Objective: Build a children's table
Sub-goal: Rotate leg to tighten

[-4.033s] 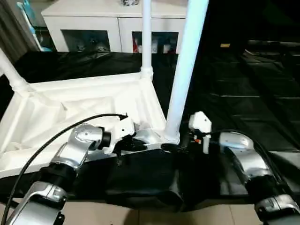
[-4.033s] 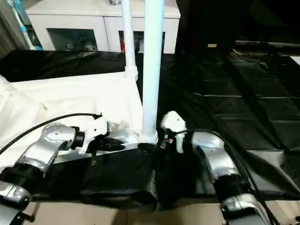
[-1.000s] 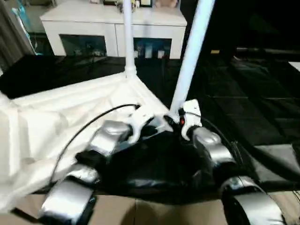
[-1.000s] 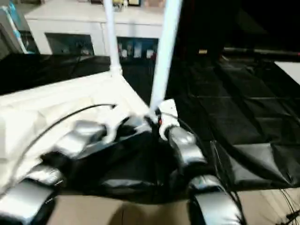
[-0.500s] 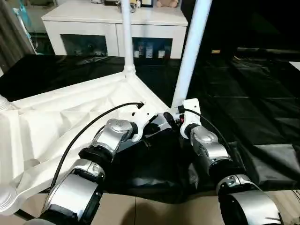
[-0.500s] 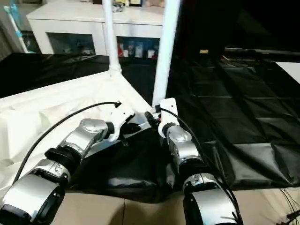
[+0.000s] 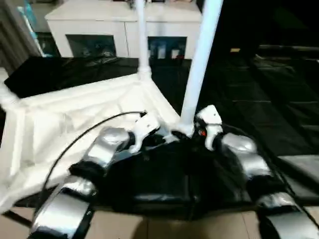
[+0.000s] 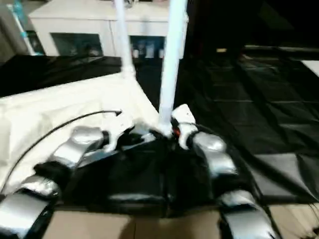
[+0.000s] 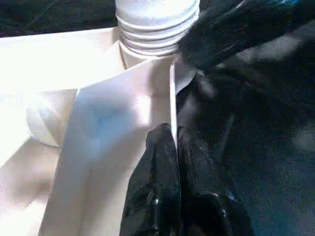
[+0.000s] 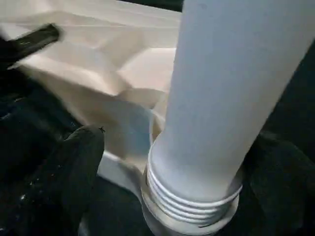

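The children's table is lying upside down on the black-covered worktable, ribbed underside facing up. Three legs are standing in corner sockets: the near leg at the corner closest to the robot, a far leg at the corner toward the white cabinet, and a third leg at the far left corner.

The left gripper is pressing against the thin rim of the tabletop just beside the near socket, fingers pinched together with the rim between them. The right gripper is sitting at the base of the near leg with its jaws spread wide on either side of the tube; one black finger is standing clear of it, so it's gripping nothing.

My read: that leg is seated and the right claw is letting go. For a clean finish I'd keep the left pinning the rim so the top isn't shifting, and pull the right straight back without nudging the tube. One corner probably remains.
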Motion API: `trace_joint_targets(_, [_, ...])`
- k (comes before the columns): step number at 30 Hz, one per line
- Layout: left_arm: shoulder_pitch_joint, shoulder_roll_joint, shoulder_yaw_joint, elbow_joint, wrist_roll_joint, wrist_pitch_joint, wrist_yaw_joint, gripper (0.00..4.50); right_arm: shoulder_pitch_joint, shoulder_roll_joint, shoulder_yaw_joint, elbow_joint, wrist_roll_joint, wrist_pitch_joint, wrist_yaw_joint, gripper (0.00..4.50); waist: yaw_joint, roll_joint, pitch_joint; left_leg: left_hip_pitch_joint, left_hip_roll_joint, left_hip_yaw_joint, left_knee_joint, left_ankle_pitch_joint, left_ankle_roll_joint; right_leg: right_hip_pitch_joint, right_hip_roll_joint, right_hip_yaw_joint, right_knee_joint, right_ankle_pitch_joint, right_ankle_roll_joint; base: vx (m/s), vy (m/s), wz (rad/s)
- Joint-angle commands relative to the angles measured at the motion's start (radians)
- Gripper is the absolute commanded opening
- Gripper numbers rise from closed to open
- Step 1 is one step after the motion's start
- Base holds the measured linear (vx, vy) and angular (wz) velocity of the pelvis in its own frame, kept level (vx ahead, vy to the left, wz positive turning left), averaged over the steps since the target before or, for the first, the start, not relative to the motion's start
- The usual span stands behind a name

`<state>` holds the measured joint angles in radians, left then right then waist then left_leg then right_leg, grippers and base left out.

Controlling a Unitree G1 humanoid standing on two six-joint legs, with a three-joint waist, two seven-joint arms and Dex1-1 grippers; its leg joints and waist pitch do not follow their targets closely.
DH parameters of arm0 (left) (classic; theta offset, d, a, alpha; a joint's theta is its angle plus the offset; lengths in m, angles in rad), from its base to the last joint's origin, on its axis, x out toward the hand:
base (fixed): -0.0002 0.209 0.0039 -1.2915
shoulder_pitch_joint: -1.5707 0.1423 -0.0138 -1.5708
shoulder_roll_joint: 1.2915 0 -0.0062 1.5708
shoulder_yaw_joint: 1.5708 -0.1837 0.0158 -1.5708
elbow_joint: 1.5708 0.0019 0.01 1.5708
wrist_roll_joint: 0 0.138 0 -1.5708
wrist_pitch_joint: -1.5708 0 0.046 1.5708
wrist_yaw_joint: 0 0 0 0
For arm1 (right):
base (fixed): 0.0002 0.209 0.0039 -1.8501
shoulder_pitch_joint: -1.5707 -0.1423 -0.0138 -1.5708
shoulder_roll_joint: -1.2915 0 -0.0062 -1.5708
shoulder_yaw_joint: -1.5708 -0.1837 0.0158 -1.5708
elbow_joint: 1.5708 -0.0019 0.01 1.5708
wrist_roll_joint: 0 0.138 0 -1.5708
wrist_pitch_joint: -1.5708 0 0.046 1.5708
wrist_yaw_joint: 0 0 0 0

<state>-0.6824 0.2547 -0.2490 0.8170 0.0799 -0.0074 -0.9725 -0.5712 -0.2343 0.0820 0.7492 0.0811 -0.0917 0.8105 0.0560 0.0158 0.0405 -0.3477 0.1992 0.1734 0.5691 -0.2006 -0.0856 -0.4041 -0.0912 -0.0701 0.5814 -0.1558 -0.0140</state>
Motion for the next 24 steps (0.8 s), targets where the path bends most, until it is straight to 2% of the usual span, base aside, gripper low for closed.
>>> trace_joint_targets(1, [0.048,0.007,-0.04,-0.011,-0.015,-0.016,-0.084,0.0,0.002,-0.011,0.006,-0.032,0.021,-0.014,0.049,4.48,0.009,-0.015,-0.058,-0.01,0.031,-0.001,-0.062,-0.157,0.106,0.054,-0.056,0.038,-0.058,-0.243,-0.232,0.062,-0.006,0.0])
trace_joint_targets(2, [0.074,0.035,-0.052,-0.059,-0.017,-0.018,-0.135,0.0,0.004,-0.033,0.001,-0.036,0.022,-0.028,0.072,4.48,0.011,-0.009,-0.06,-0.008,0.031,0.004,-0.058,-0.124,0.11,0.051,-0.051,0.037,-0.05,-0.173,-0.256,0.062,-0.006,0.0])
trace_joint_targets(3, [0.076,0.038,-0.053,-0.063,-0.017,-0.017,-0.139,0.0,0.004,-0.036,0.0,-0.037,0.023,-0.028,0.076,4.48,0.011,-0.009,-0.06,-0.008,0.031,0.004,-0.058,-0.124,0.11,0.051,-0.051,0.037,-0.05,-0.173,-0.256,0.055,-0.002,-0.01])
trace_joint_targets(4, [0.096,0.061,-0.058,-0.099,-0.019,-0.015,-0.17,0.0,0.009,-0.053,-0.001,-0.048,0.031,-0.029,0.107,4.48,0.014,-0.009,-0.061,-0.011,0.032,0.005,-0.055,-0.102,0.116,0.054,-0.05,0.037,-0.041,-0.117,-0.27,0.0,0.0,0.0])
trace_joint_targets(5, [0.108,0.077,-0.058,-0.123,-0.023,-0.01,-0.188,0.0,0.014,-0.066,0.006,-0.056,0.031,-0.036,0.135,4.48,0.016,-0.007,-0.062,-0.009,0.033,0.007,-0.052,-0.09,0.122,0.053,-0.048,0.037,-0.035,-0.08,-0.278,0.0,0.0,0.0])
trace_joint_targets(9, [0.128,0.103,-0.056,-0.16,-0.031,-0.003,-0.218,0.0,0.035,-0.088,0.029,-0.089,0.037,-0.031,0.216,4.48,0.017,-0.006,-0.063,-0.008,0.032,0.01,-0.049,-0.088,0.133,0.054,-0.046,0.037,-0.029,-0.029,-0.287,0.014,0.008,-0.01])
trace_joint_targets(11, [0.138,0.115,-0.056,-0.183,-0.038,0.004,-0.233,0.0,0.054,-0.103,0.047,-0.119,0.051,-0.007,0.28,4.48,0.017,-0.012,-0.063,-0.008,0.032,0.012,-0.048,-0.091,0.135,0.056,-0.046,0.037,-0.029,-0.034,-0.287,0.0,0.0,0.0])
trace_joint_targets(12, [0.142,0.123,-0.054,-0.199,-0.044,0.013,-0.242,0.0,0.07,-0.117,0.069,-0.142,0.059,0.015,0.339,4.48,0.021,-0.013,-0.062,-0.008,0.032,0.012,-0.048,-0.102,0.139,0.058,-0.047,0.037,-0.03,-0.052,-0.281,0.0,0.0,0.0])
trace_joint_targets(14, [0.144,0.127,-0.052,-0.209,-0.044,0.019,-0.242,0.0,0.075,-0.121,0.076,-0.146,0.059,0.017,0.359,4.48,0.023,-0.012,-0.06,-0.008,0.034,0.012,-0.05,-0.112,0.139,0.055,-0.049,0.038,-0.034,-0.084,-0.273,0.0,0.0,0.0])
trace_joint_targets(15, [0.145,0.128,-0.05,-0.215,-0.046,0.022,-0.244,0.0,0.073,-0.119,0.076,-0.139,0.055,0.011,0.357,4.48,0.024,-0.015,-0.059,-0.008,0.034,0.013,-0.05,-0.121,0.127,0.054,-0.05,0.039,-0.036,-0.112,-0.268,0.0,0.0,0.0])
trace_joint_targets(19, [0.152,0.133,-0.051,-0.245,-0.053,0.041,-0.251,0.0,0.059,-0.108,0.071,-0.114,0.048,-0.003,0.346,4.48,0.025,-0.014,-0.054,-0.003,0.034,0.012,-0.055,-0.17,0.085,0.048,-0.051,0.042,-0.045,-0.219,-0.241,0.0,0.0,0.0])
trace_joint_targets(22, [0.153,0.134,-0.054,-0.259,-0.055,0.05,-0.254,0.0,0.051,-0.106,0.071,-0.111,0.053,0.006,0.348,4.48,0.026,-0.015,-0.056,-0.004,0.034,0.012,-0.054,-0.156,0.081,0.049,-0.049,0.043,-0.041,-0.197,-0.238,0.0,0.0,0.0])
trace_joint_targets(23, [0.153,0.134,-0.055,-0.259,-0.055,0.05,-0.254,0.0,0.05,-0.105,0.071,-0.111,0.053,0.006,0.348,4.22,0.026,-0.015,-0.057,-0.003,0.034,0.013,-0.054,-0.15,0.083,0.048,-0.049,0.043,-0.04,-0.188,-0.24,0.0,0.0,0.0])
trace_joint_targets(24, [0.153,0.134,-0.055,-0.259,-0.055,0.05,-0.254,0.0,0.05,-0.105,0.071,-0.111,0.053,0.006,0.348,4.22,0.027,-0.015,-0.057,-0.004,0.033,0.013,-0.052,-0.14,0.087,0.049,-0.047,0.043,-0.038,-0.169,-0.242,0.0,0.0,0.0])
